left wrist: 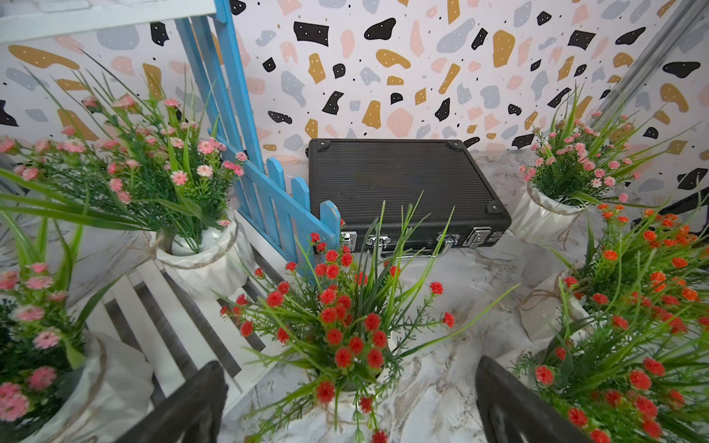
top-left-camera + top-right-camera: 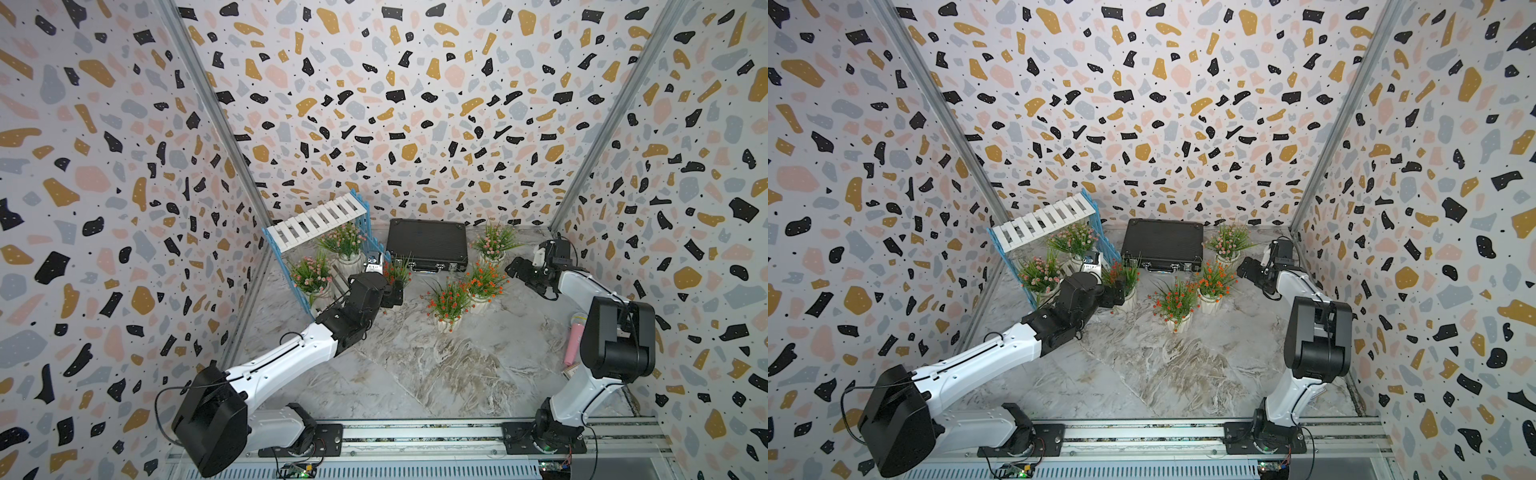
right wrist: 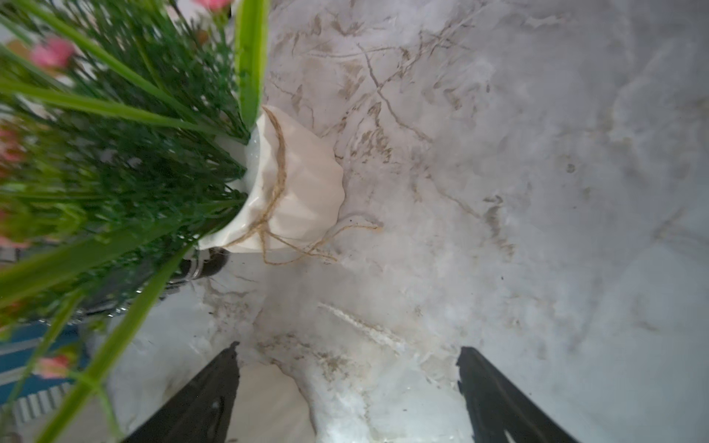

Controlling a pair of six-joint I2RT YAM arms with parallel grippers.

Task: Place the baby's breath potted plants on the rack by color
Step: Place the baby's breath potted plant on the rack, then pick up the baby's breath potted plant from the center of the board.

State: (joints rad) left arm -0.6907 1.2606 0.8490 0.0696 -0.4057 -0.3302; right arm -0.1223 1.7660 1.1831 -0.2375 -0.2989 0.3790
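Two pink plants stand on the lower shelf of the rack, so I judge pink belongs there. My left tool, released, straddles an orange-red plant on the worktop just beside. My right tool, released, faces the third pink plant.

A closed black ribbed briefcase with silver latches lay flat at the back of the grey marbled bench, close to the terrazzo-patterned rear wall, while a pink microphone-shaped object lay well apart by the bench's right edge, partly hidden.
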